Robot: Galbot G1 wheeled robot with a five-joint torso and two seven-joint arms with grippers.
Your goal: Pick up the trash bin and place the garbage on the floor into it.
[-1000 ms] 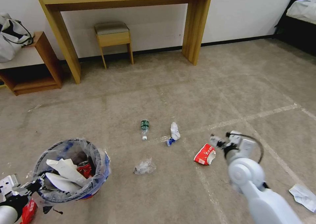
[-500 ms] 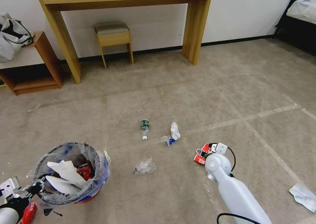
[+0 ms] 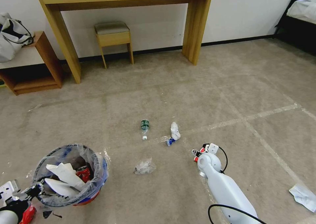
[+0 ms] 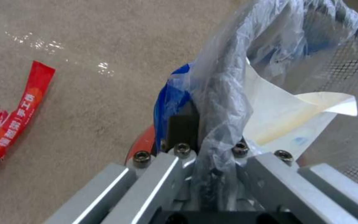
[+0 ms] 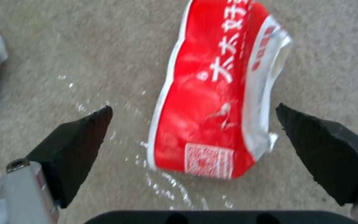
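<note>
In the head view the right arm's white wrist covers nearly all of the red wrapper [image 3: 196,158], leaving a sliver. The left gripper [image 3: 31,191] is cut by the picture's lower corner, and the trash bin [image 3: 70,174] hides its jaw tips. The lettering on the small bottle [image 3: 144,126] is too small to read.

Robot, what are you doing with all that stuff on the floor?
It is tidying litter. The left gripper is clamped on the rim of the trash bin, which already holds paper and a red can. The right gripper is low over the floor, fingers open on either side of a red wrapper. A small bottle lies on the carpet.
</note>
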